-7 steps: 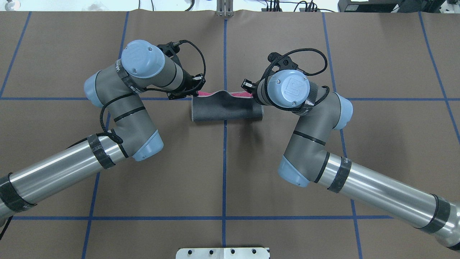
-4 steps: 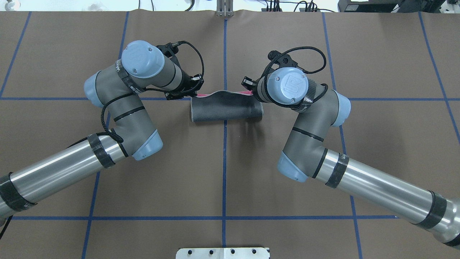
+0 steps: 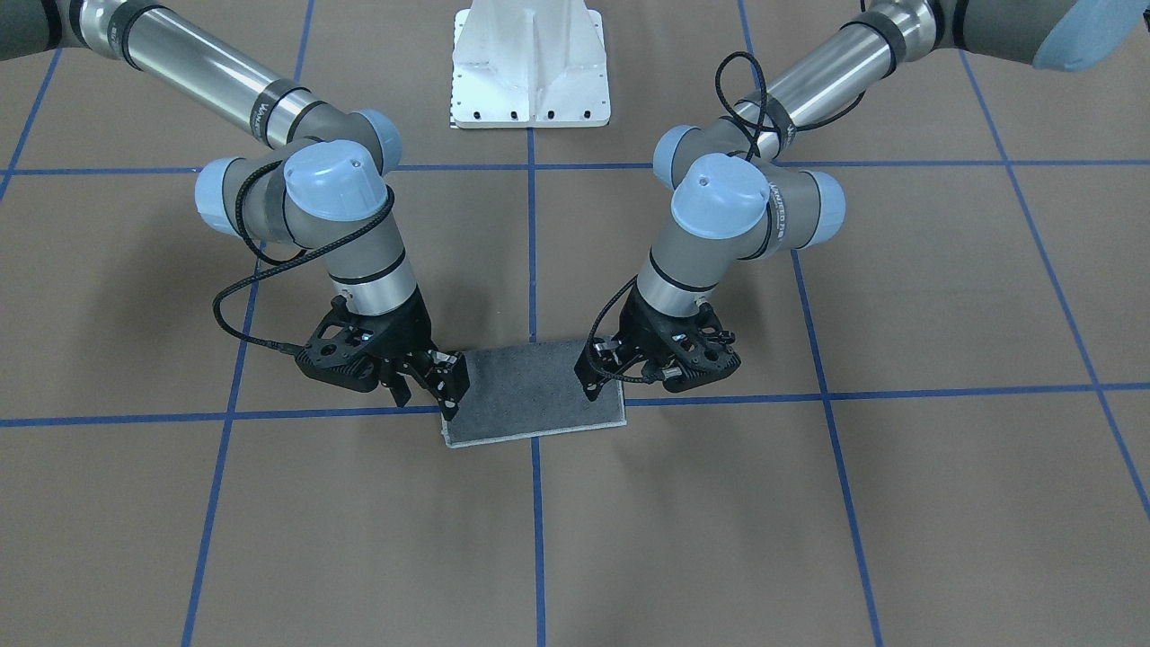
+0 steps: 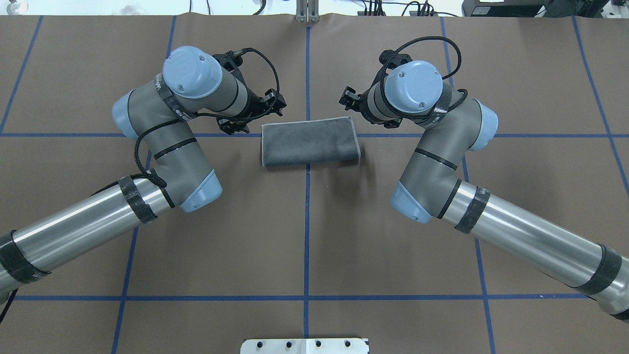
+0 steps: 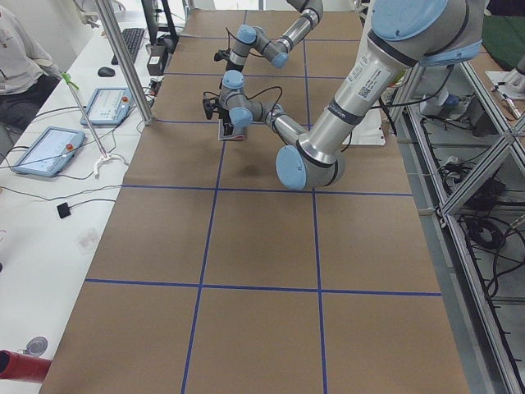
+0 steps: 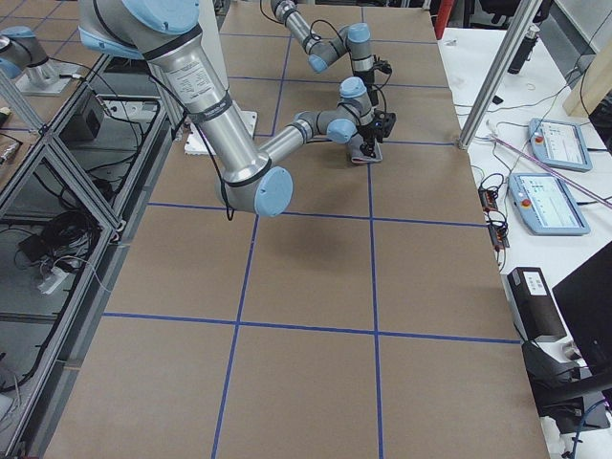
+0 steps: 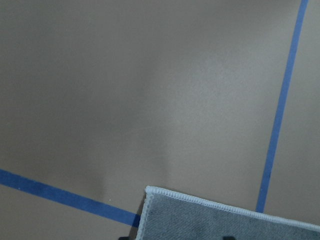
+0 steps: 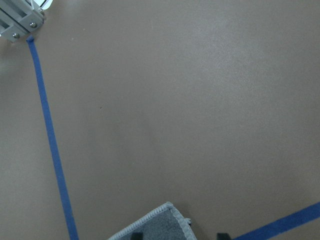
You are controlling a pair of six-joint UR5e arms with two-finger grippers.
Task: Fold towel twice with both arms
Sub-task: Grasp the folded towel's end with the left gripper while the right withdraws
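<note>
1. Table (image 4: 314, 236) has a brown cover with a blue tape grid (image 4: 306, 221); the white base (image 3: 530, 63) sits at the robot's edge.
2. Left arm (image 4: 162, 147) and right arm (image 4: 442, 147) bend in toward the centre; from overhead their open fingers show past the wrists.
3. Towel (image 4: 309, 142) lies flat as a folded rectangle, dark grey up, across the centre tape line.
4. Left gripper (image 3: 611, 377) is at the towel's far left corner and right gripper (image 3: 427, 395) at the far right corner; both are released, jaws seemingly parted, holding nothing.
</note>
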